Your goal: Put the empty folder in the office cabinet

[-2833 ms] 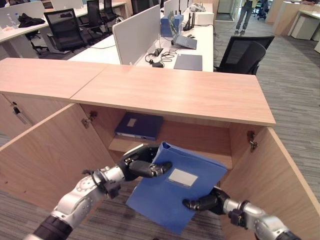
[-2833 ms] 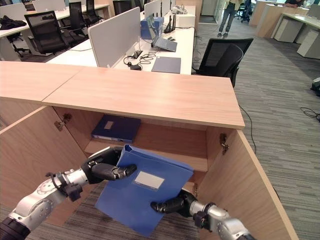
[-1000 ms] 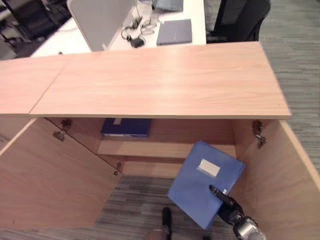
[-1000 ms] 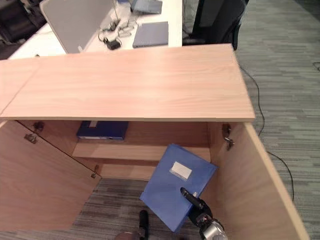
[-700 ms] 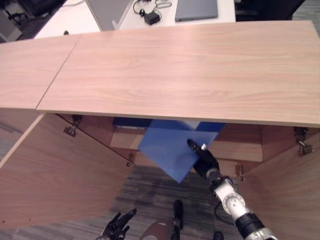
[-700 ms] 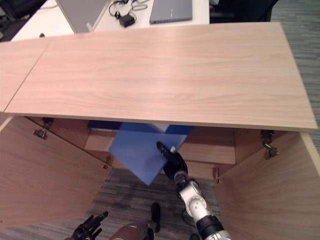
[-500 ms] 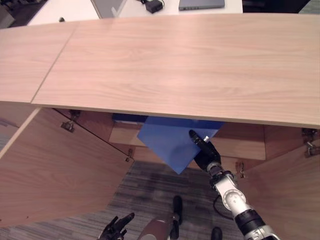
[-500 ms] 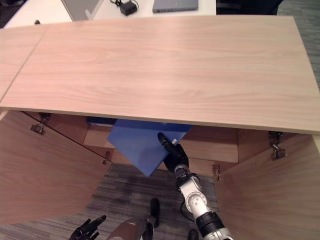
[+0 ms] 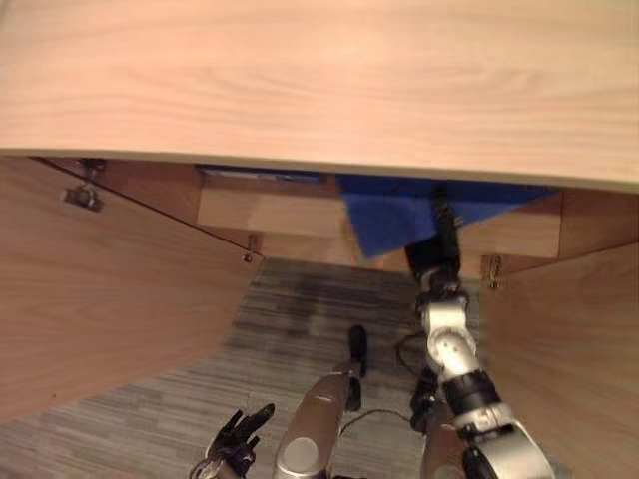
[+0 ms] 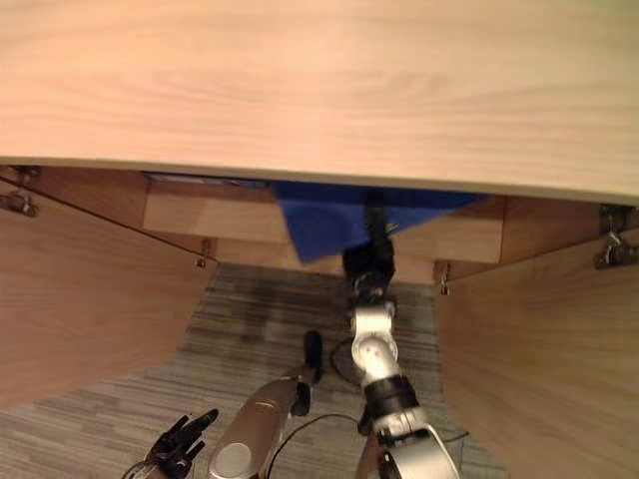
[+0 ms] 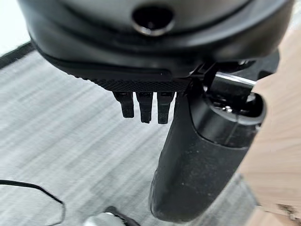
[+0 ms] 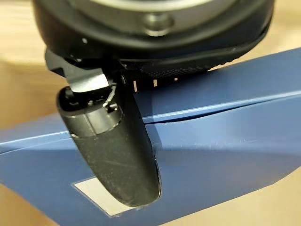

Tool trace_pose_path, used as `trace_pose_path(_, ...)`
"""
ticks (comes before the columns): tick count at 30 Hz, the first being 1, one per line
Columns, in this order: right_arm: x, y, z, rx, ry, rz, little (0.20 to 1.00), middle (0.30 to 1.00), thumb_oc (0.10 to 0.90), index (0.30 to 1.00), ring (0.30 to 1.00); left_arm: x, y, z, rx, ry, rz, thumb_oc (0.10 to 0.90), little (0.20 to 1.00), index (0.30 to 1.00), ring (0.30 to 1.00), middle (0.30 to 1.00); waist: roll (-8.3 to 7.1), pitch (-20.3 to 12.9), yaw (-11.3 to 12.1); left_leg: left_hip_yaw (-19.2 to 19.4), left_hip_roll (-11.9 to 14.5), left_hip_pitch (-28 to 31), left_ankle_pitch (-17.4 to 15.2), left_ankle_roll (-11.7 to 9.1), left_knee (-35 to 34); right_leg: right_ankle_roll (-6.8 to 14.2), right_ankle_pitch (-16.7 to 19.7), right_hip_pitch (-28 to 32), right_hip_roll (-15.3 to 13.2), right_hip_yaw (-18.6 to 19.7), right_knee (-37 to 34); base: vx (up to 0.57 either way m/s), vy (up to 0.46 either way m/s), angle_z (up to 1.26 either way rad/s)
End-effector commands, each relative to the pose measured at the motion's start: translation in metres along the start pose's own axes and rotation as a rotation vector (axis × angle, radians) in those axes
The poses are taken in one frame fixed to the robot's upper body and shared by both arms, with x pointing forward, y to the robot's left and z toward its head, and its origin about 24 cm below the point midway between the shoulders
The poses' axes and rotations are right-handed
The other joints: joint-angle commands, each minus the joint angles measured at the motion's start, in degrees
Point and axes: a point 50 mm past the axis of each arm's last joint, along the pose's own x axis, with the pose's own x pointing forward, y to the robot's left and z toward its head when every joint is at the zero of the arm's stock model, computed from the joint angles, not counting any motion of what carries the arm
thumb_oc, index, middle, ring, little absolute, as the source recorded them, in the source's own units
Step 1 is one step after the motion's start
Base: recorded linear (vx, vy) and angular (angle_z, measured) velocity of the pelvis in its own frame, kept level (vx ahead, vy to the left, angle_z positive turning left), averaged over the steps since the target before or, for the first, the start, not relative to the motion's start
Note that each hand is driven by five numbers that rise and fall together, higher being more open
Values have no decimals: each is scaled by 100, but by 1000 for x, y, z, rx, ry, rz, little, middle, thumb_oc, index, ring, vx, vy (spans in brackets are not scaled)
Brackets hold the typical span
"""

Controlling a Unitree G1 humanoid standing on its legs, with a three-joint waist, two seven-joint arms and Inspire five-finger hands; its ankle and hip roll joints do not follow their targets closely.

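The blue folder [image 9: 389, 215] is held tilted above the cabinet's shelf [image 9: 270, 210], its far part hidden under the wooden cabinet top [image 9: 319, 80]. My right hand [image 10: 367, 261] reaches in from below and is shut on the folder's near edge. In the right wrist view the thumb [image 12: 117, 150] lies across the folder's face [image 12: 225, 141] beside a white label [image 12: 91, 192], and the other fingers are hidden beneath. My left hand [image 9: 238, 439] hangs low over the carpet with its fingers [image 11: 141, 106] straight and open, holding nothing.
A second, darker folder [image 10: 200, 180] shows as a thin strip on the shelf to the left. The cabinet's left door [image 9: 100, 279] and right door [image 9: 569, 349] both stand open, flanking grey carpet [image 9: 300, 319].
The view has tipped further down and closer. The folder has gone deeper under the cabinet top and toward the right, with my right hand still on it. My left hand stays low.
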Motion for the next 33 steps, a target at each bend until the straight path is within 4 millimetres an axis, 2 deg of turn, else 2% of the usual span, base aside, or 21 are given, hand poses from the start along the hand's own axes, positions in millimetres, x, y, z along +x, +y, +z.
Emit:
trace_pose_path(1,5,46,8,38,-93,165,300,300,400,300,300,-4,33,9,34,-36,109,800,900,900,900,900,-20,-148,70,-56,-213,272,-978,-312,375,107,750,-232,-13,-30,-756,-4,-65,25)
trace_pose_path(5,19,57,19,-4,-149,155,300,300,400,300,300,-4,34,15,46,-57,97,800,900,900,900,900,31,-143,186,-90,-227,109,-898,-351,272,108,782,-287,48,-79,-882,20,-47,9)
trace_pose_path(9,36,81,31,-82,-185,199,300,300,400,300,300,-6,40,22,66,-83,95,800,900,900,900,900,93,-113,200,-170,-256,-134,-858,-370,256,113,755,-514,-21,-56,-781,26,-40,9)
trace_pose_path(10,36,83,31,-84,-186,200,300,300,400,300,300,-6,39,22,66,-84,93,800,900,900,900,900,99,-115,201,-171,-257,-149,-856,-369,258,113,754,-530,-23,-57,-774,25,-37,11)
trace_pose_path(11,42,95,35,-164,-197,228,300,300,400,300,300,-7,43,25,72,-94,93,800,900,900,900,900,100,-122,228,-182,-271,-218,-852,-375,264,111,754,-586,-33,-36,-766,14,-18,14)
trace_pose_path(12,42,96,35,-166,-198,229,300,300,400,300,300,-7,42,25,72,-94,90,800,900,900,900,900,107,-124,232,-180,-271,-230,-852,-375,267,111,754,-599,-33,-35,-763,25,-40,11)
trace_pose_path(13,47,115,40,-231,-213,273,300,300,400,300,300,-8,45,27,77,-105,90,800,900,900,900,900,105,-122,273,-193,-274,-310,-855,-370,290,108,753,-667,-42,-11,-740,11,-20,6)
trace_pose_path(14,47,116,40,-233,-214,273,300,300,400,300,300,-8,45,27,76,-105,88,800,900,900,900,900,110,-123,278,-191,-273,-323,-856,-370,295,107,752,-680,-42,-8,-735,16,-45,0)
trace_pose_path(15,51,136,43,-285,-231,319,300,300,400,300,300,-10,49,31,94,-118,90,800,900,900,900,900,108,-127,319,-206,-280,-382,-853,-367,294,108,752,-718,-46,-1,-739,0,0,0)
trace_pose_path(16,51,138,43,-286,-232,320,300,300,400,300,300,-9,48,31,94,-119,88,800,900,900,900,900,113,-124,322,-206,-280,-391,-852,-367,296,107,752,-728,-46,-1,-737,5,-40,-1)
trace_pose_path(18,54,156,41,-342,-234,355,300,300,400,300,300,-10,49,37,107,-140,84,800,900,900,900,900,115,-111,370,-224,-279,-469,-835,-368,302,103,751,-815,-46,25,-715,-2,-51,2)
trace_pose_path(19,56,177,41,-406,-251,383,300,300,400,300,300,-11,52,44,119,-161,85,800,900,900,900,900,128,-93,412,-224,-283,-545,-812,-375,297,95,745,-891,-40,37,-696,-6,-50,1)
trace_pose_path(22,58,193,40,-444,-261,396,300,300,400,300,300,-13,52,48,128,-178,78,800,900,900,900,900,159,-83,451,-223,-282,-621,-799,-379,298,89,727,-970,-47,45,-654,-5,-12,-1)
trace_pose_path(24,59,216,37,-463,-276,408,300,300,400,300,300,-14,51,53,148,-194,69,800,900,900,900,900,228,-70,538,-188,-297,-763,-795,-385,327,105,703,-1129,-118,12,-522,-5,-18,0)
trace_pose_path(25,59,217,37,-463,-276,408,300,300,400,300,300,-14,51,53,147,-195,68,800,900,900,900,900,228,-69,538,-188,-299,-773,-797,-385,333,106,698,-1142,-121,13,-509,0,0,0)
trace_pose_path(26,56,232,37,-456,-294,430,300,300,400,300,300,-16,50,57,158,-209,57,800,900,900,900,900,299,-46,580,-178,-304,-856,-804,-378,393,110,641,-1237,-182,1,-321,-8,1,3)
trace_pose_path(27,56,233,37,-456,-295,430,300,300,400,300,300,-16,49,57,158,-210,56,800,900,900,900,900,301,-44,580,-179,-307,-867,-808,-377,402,112,630,-1254,-190,2,-298,-4,-7,6)
trace_pose_path(28,52,247,40,-423,-324,458,300,300,400,300,300,-17,49,61,166,-223,54,800,900,900,900,900,381,-32,612,-204,-333,-938,-809,-375,439,109,555,-1352,-235,17,-139,3,-6,9)
trace_pose_path(31,49,253,41,-402,-337,471,300,300,400,300,300,-17,50,62,174,-227,56,800,900,900,900,900,409,-37,621,-231,-352,-1003,-810,-374,465,110,499,-1422,-271,18,-33,4,-15,10)
trace_pose_path(33,43,265,48,-346,-379,484,300,300,400,300,300,-18,50,65,196,-234,59,800,900,900,900,900,487,-52,654,-276,-384,-1139,-807,-371,535,91,417,-1571,-304,26,146,3,-20,14)
